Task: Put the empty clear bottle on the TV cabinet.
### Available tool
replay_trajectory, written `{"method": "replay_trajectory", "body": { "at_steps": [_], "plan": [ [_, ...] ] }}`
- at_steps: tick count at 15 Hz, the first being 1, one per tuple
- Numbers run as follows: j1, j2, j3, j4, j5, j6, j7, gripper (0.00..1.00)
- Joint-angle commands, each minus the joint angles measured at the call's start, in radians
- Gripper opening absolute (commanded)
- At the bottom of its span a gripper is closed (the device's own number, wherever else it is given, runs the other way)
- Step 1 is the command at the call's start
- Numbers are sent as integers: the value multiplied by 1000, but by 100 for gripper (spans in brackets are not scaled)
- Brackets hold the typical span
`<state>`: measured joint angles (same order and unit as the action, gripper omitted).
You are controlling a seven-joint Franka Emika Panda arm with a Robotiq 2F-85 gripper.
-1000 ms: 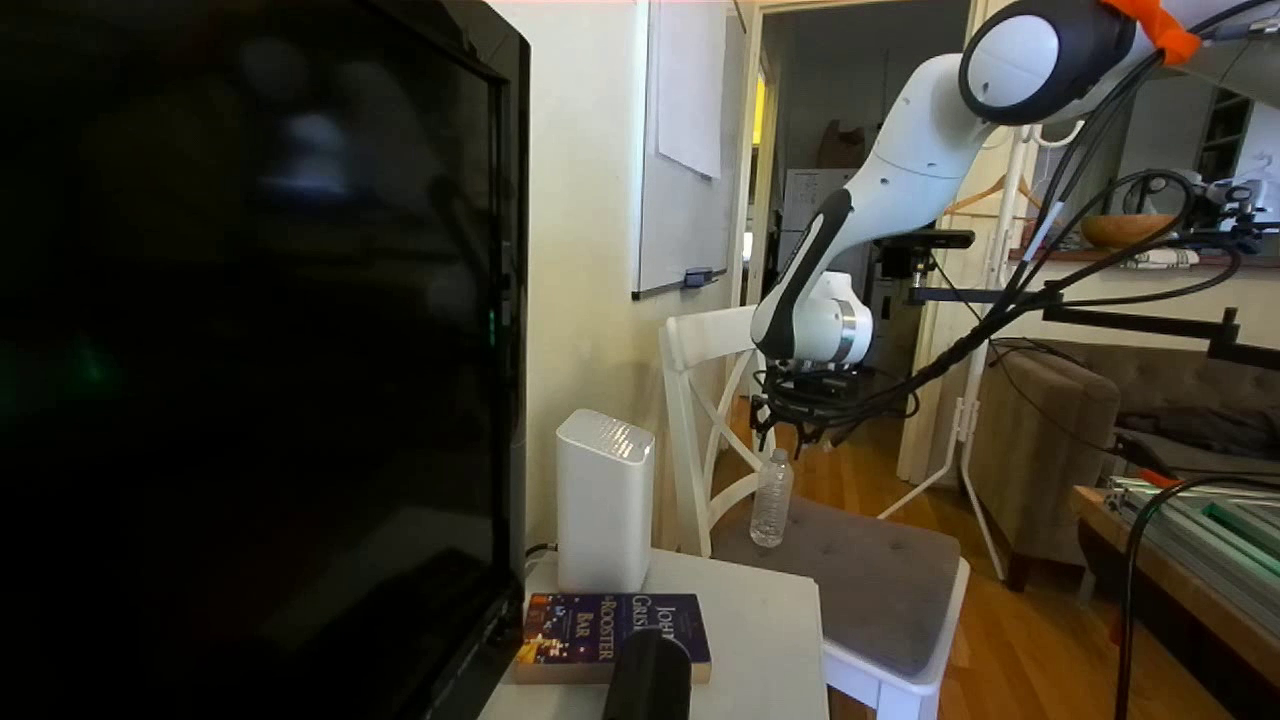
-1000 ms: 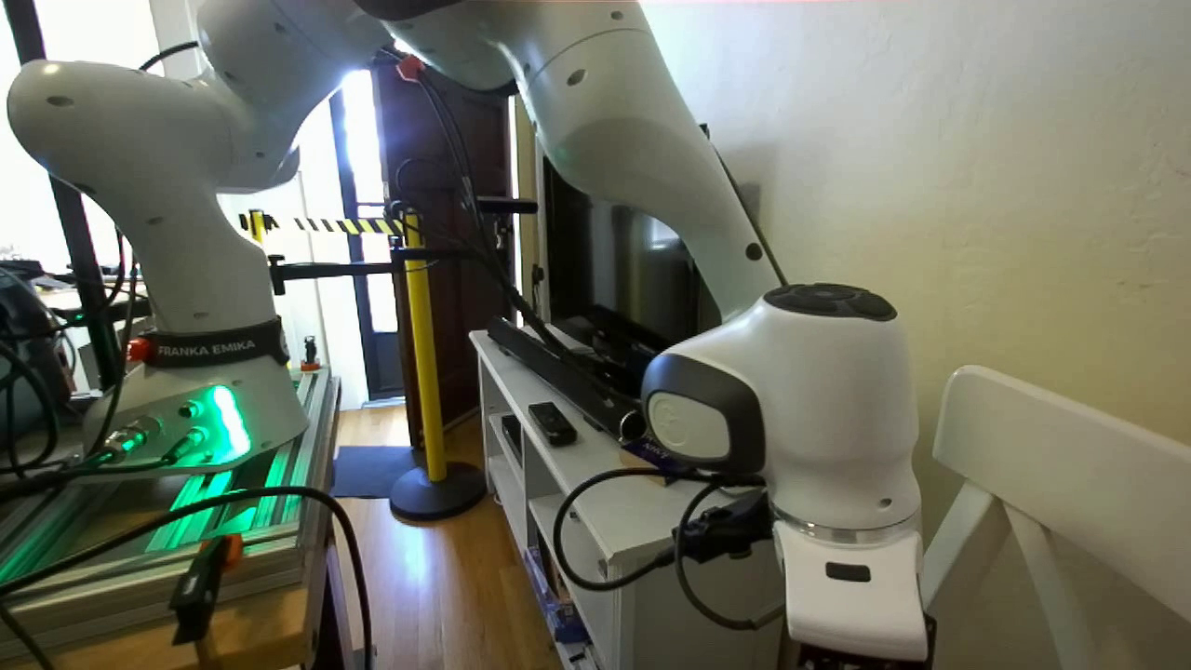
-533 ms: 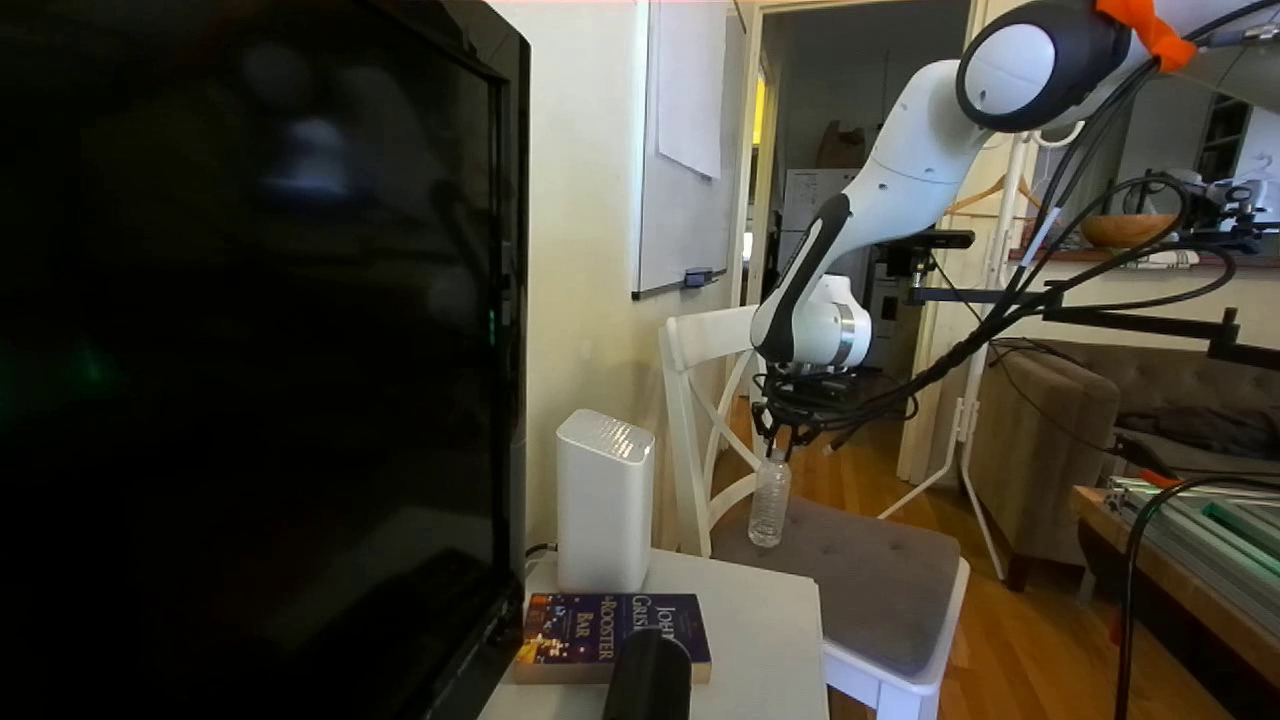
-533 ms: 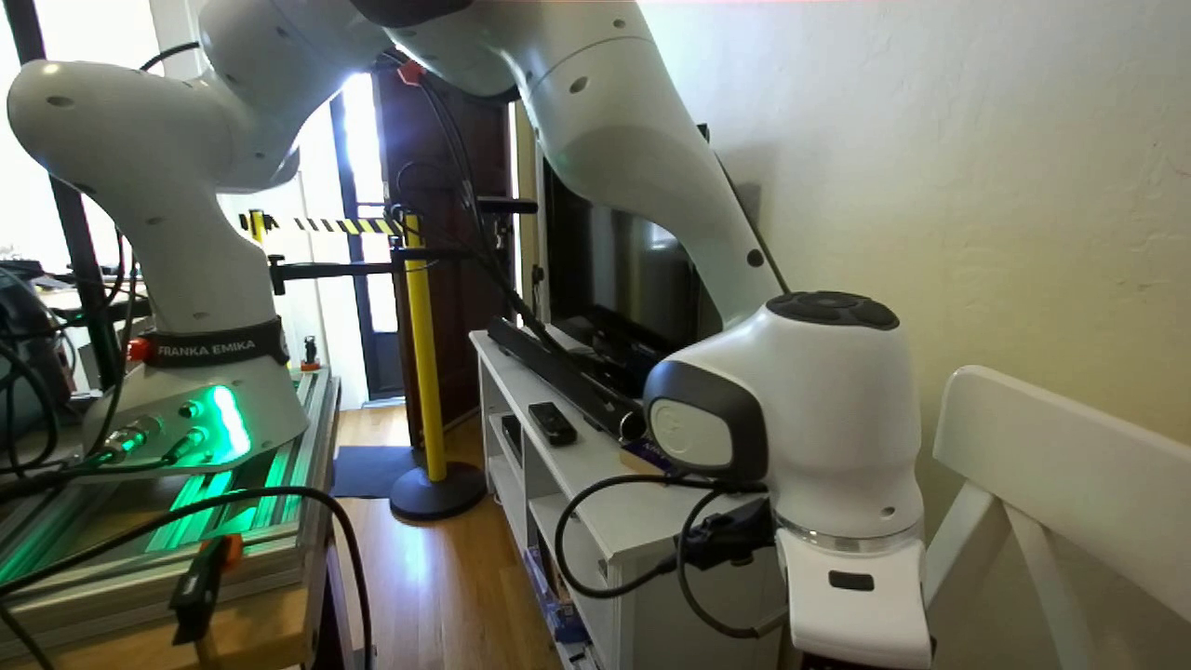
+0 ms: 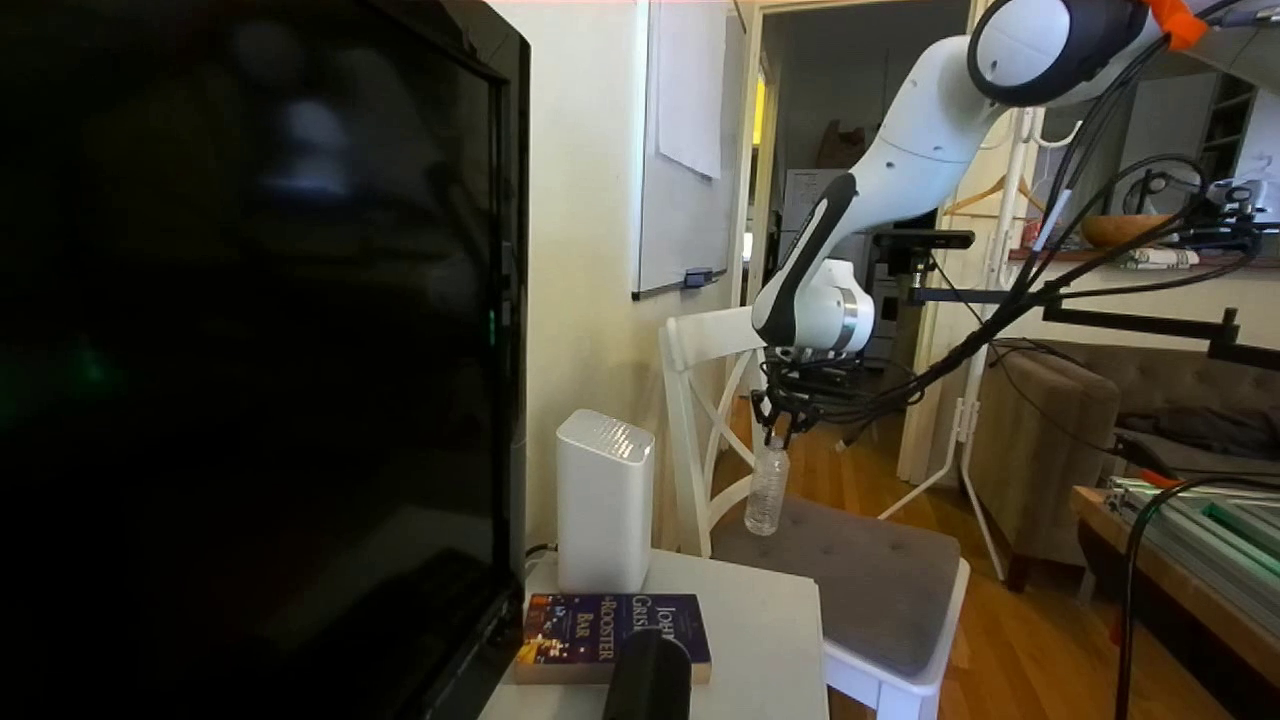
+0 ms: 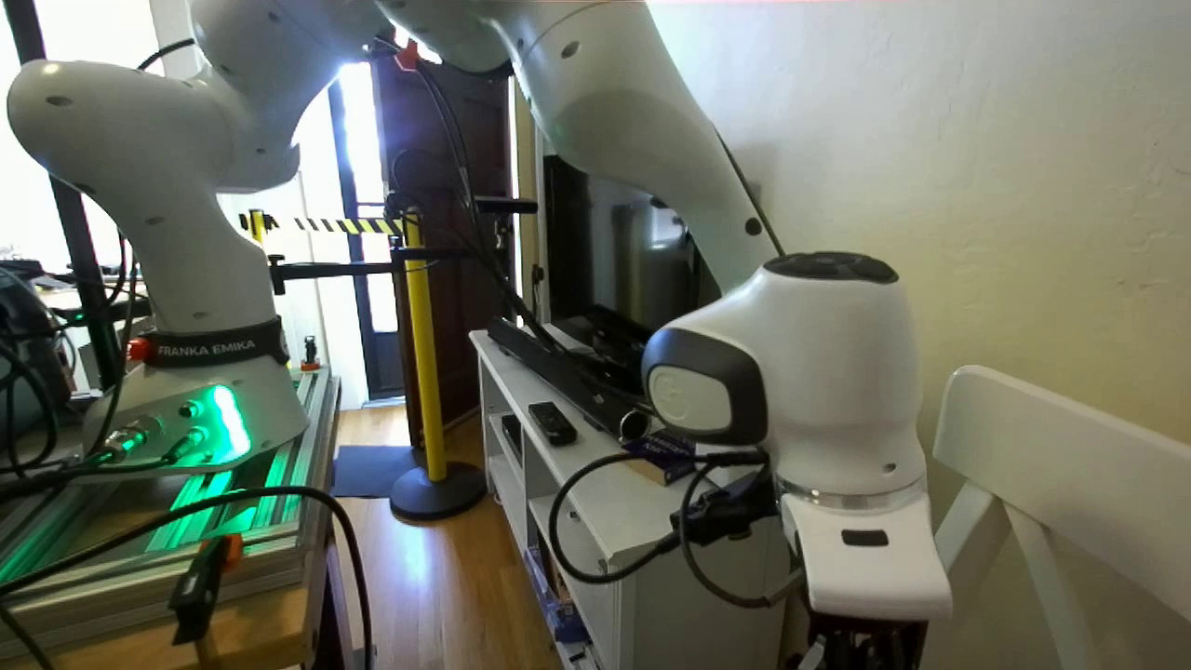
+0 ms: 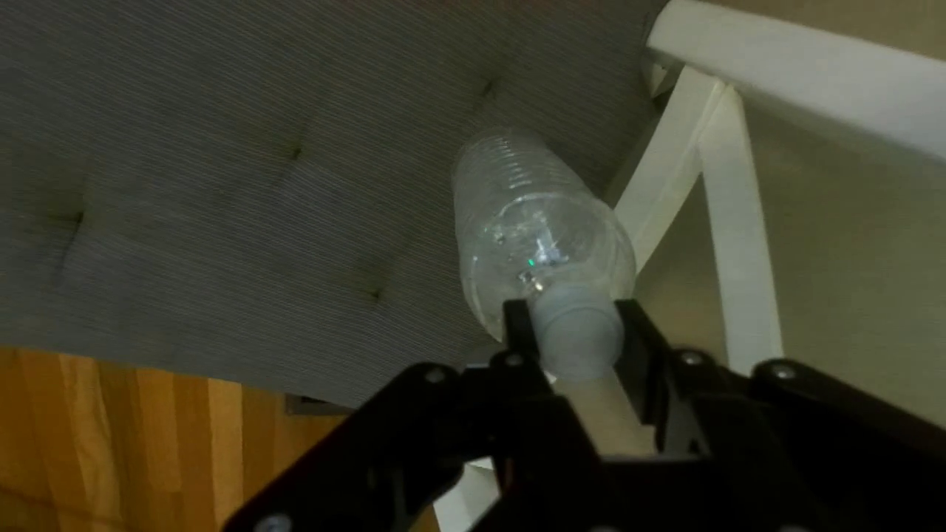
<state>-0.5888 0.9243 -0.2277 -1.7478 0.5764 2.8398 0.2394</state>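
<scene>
The empty clear bottle [image 5: 767,490] hangs nearly upright, slightly tilted, over the grey chair seat in an exterior view. Its base looks a little above the seat. My gripper [image 5: 776,436] is shut on the bottle's neck and cap. In the wrist view my black fingers [image 7: 573,319] press both sides of the whitish cap, and the bottle's clear body [image 7: 539,229] extends beyond them. The white TV cabinet [image 5: 770,640] shows its top corner beside the chair in one exterior view; it also shows in the other. There my gripper is cut by the lower edge and the bottle is out of view.
On the cabinet top stand a white boxy column [image 5: 605,510], a book [image 5: 660,620], a dark cylinder end [image 5: 650,675], a remote [image 6: 553,423] and the television [image 5: 300,350]. The white chair's backrest [image 5: 710,335] stands close beside the gripper. Cables loop from the wrist.
My gripper went down onto the bottle's top, closed on it, and has risen slightly. The bottle has moved up a little with it and tilts slightly.
</scene>
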Motion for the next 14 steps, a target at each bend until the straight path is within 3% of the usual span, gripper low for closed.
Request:
{"method": "replay_trajectory", "body": {
  "at_steps": [1,6,12,13,14],
  "plan": [
    [-15,-212,57,-193,-48,17,-152,8],
    [32,-451,118,-429,-108,20,-310,8],
    [170,-685,116,-682,-204,3,-357,8],
    [141,-577,122,-569,-161,-3,-350,31],
    [154,-609,129,-605,-169,-1,-351,31]
  ]
}}
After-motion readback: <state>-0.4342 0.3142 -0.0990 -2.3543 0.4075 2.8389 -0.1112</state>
